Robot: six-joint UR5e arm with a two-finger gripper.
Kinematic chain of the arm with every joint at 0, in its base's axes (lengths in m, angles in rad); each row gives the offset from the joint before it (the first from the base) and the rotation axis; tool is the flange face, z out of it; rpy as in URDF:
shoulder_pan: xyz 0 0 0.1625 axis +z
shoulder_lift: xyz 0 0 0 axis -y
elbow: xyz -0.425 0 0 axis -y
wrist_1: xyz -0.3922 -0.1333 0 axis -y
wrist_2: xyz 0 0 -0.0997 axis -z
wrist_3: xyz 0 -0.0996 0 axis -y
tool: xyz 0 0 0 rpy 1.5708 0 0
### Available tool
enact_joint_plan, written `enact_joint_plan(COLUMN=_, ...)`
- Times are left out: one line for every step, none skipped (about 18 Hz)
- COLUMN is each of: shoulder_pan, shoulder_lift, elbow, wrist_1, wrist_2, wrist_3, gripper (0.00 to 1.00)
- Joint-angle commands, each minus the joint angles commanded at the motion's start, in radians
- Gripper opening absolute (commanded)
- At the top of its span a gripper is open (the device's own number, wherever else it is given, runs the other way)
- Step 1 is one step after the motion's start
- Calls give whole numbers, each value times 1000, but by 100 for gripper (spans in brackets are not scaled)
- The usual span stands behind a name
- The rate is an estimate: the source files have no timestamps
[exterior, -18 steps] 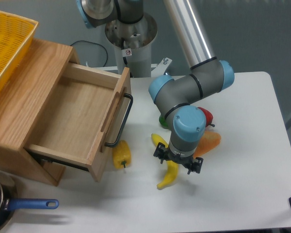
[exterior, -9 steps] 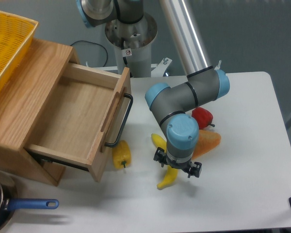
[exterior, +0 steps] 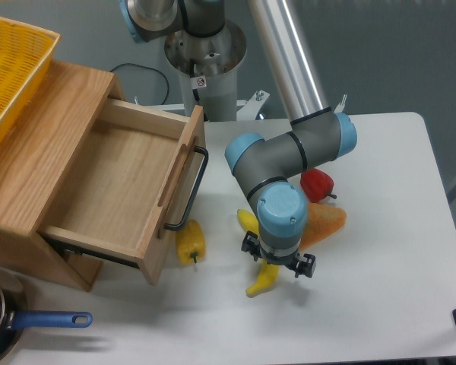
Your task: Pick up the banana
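A: Where is the banana (exterior: 262, 278)?

B: On the white bench (exterior: 380, 251), near the middle front; its lower tip points toward the front edge, its upper end shows just left of the wrist, and the middle is hidden under the gripper (exterior: 278, 266).

A: And the jaws?

B: They stand one on each side of the banana, low over it; whether they pinch it or are merely spread around it I cannot tell, as the wrist covers that part.

A: What crowds it?

B: An orange piece (exterior: 324, 221) lies just right of the wrist, with a red pepper (exterior: 317, 183) behind it; a yellow pepper (exterior: 191, 242) sits to the left, close to the corner of the open drawer (exterior: 121, 182); the drawer's black handle (exterior: 193, 187) juts toward the arm.

A: Any free room?

B: Bare bench lies in front of the banana toward the near edge, and a wide bare stretch to the right out to the far edge; a pan's blue handle (exterior: 49, 320) lies at the front left, well apart; a yellow basket (exterior: 7, 72) sits on the cabinet.
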Motion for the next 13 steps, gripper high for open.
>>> enact_joint_plan(shoulder_pan=0, shoulder_lift=0, elbow=0, wrist_1=0, wrist_2=0, wrist_3=0, gripper=100)
enact_joint_plan(shoulder_pan=0, shoulder_lift=-2, elbow=0, wrist_1=0, wrist_2=0, wrist_3=0, gripper=100)
enact_joint_plan(shoulder_pan=0, shoulder_lift=-5, elbow=-3, wrist_1=0, wrist_2=0, wrist_3=0, gripper=100)
enact_joint_plan(shoulder_pan=0, shoulder_lift=-9, elbow=-3, wrist_1=0, wrist_2=0, wrist_3=0, gripper=100)
enact_joint_plan(shoulder_pan=0, shoulder_lift=-11, elbow=-3, wrist_1=2, wrist_2=0, wrist_3=0, gripper=100)
enact_joint_plan(shoulder_pan=0, shoulder_lift=-12, elbow=-5, wrist_1=2, wrist_2=0, wrist_3=0, gripper=100)
enact_joint_plan(shoulder_pan=0, shoulder_lift=-15, elbow=-3, wrist_1=2, wrist_2=0, wrist_3=0, gripper=100)
enact_joint_plan(shoulder_pan=0, shoulder_lift=-15, elbow=-2, wrist_1=0, wrist_2=0, wrist_3=0, gripper=100)
enact_joint_plan(shoulder_pan=0, shoulder_lift=-17, elbow=-2, wrist_1=0, wrist_2=0, wrist_3=0, gripper=100)
enact_joint_plan(shoulder_pan=0, shoulder_lift=-18, elbow=-2, wrist_1=2, wrist_2=0, wrist_3=0, gripper=100)
enact_joint_plan(shoulder_pan=0, shoulder_lift=-20, elbow=0, wrist_1=2, wrist_2=-2, wrist_3=2, gripper=100)
enact_joint_plan(shoulder_pan=0, shoulder_lift=-20, elbow=2, wrist_1=2, wrist_2=-2, wrist_3=2, gripper=100)
enact_joint_plan(shoulder_pan=0, shoulder_lift=-18, elbow=2, wrist_1=2, wrist_2=-2, wrist_3=2, gripper=100)
